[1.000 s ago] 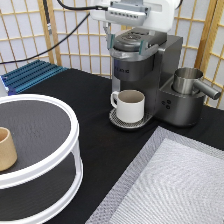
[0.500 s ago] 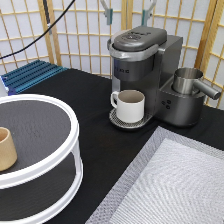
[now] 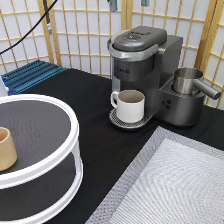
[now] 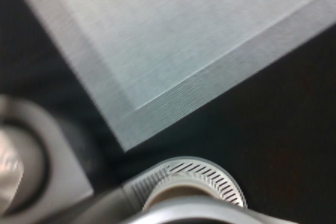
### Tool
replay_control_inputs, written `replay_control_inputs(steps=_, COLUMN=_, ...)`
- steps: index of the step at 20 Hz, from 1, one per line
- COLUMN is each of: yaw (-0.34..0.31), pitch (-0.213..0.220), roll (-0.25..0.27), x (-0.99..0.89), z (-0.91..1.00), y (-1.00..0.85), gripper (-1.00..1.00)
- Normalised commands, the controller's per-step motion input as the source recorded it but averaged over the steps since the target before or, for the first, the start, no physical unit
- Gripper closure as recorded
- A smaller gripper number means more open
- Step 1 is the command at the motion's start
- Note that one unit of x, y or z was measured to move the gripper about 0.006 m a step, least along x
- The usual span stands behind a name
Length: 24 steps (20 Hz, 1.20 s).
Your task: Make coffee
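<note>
The coffee pod is out of view in both views. The grey coffee machine [image 3: 142,55] stands at the back with its lid down. A cream-white mug [image 3: 130,105] sits on the machine's round drip tray [image 3: 118,120] under the spout. Only the two fingertips of my gripper [image 3: 129,3] show at the exterior view's top edge, high above the machine. They stand apart and open with nothing between them. The wrist view looks down on the mug [image 4: 187,197] and the slotted drip tray [image 4: 214,177].
A steel jug [image 3: 187,80] sits on the machine's right side. A grey placemat [image 3: 175,185] covers the bottom right. A white round two-tier stand [image 3: 70,150] at the left bears a tan cup [image 3: 6,149]. A blue rack [image 3: 32,75] lies behind it.
My gripper has risen from just above the machine's lid almost out of the exterior view's top. The mug and the machine have not moved.
</note>
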Motion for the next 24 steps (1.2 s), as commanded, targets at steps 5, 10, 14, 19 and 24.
replay_control_inputs(steps=5, yaw=0.199, pitch=0.009, roll=0.072, x=-0.3, z=-0.59, y=-0.02, gripper=-1.0)
replay_control_inputs(steps=10, yaw=0.053, pitch=0.0, roll=0.035, x=-0.35, z=-0.15, y=-0.1, gripper=-1.0)
replay_control_inputs(steps=14, yaw=0.0, pitch=0.0, roll=0.064, x=-0.25, z=-0.15, y=-0.15, gripper=-1.0)
replay_control_inputs(steps=19, yaw=0.0, pitch=0.0, roll=0.044, x=-0.05, z=-0.07, y=-0.15, gripper=-1.0)
replay_control_inputs(steps=24, yaw=0.0, pitch=-0.004, roll=0.069, x=-0.08, z=-0.35, y=-0.13, gripper=-1.0)
